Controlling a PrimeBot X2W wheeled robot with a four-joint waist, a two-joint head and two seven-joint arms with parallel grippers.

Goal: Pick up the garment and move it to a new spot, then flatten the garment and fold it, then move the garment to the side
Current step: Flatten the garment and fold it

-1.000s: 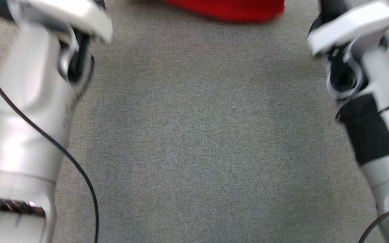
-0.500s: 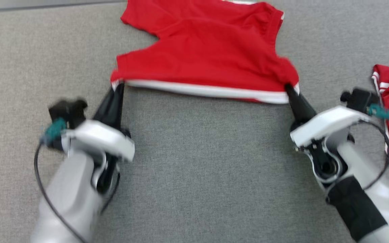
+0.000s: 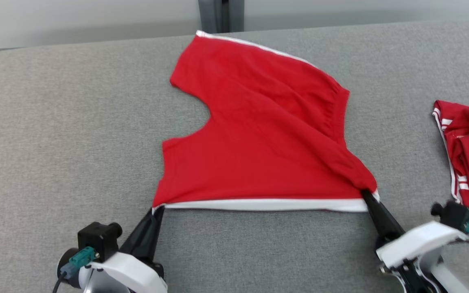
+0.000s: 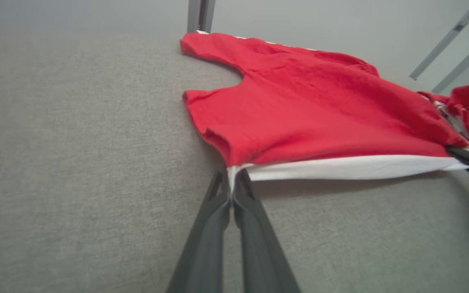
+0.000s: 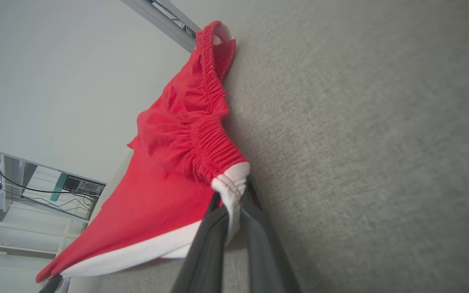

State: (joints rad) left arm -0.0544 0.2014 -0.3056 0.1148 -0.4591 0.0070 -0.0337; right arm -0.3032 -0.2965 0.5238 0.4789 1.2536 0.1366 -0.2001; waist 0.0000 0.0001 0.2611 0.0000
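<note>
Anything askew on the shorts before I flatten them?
Yes. The red shorts lie skewed: the waistband is bunched and creased toward the right gripper, and the far leg reaches the far edge of the table.

Garment (image 3: pixel 259 142): matt red cloth, soft, creased; smooth white hem band; puckered elastic waistband (image 5: pixel 210 101).
Table (image 3: pixel 55 142): grey woven cloth cover, coarse, matt.
Left gripper (image 4: pixel 231 177): fingers of dark, smooth, dull-sheen plastic; shell (image 3: pixel 128 272) of glossy white plastic.
Post (image 3: pixel 220 16): grey metal, matt.
</note>
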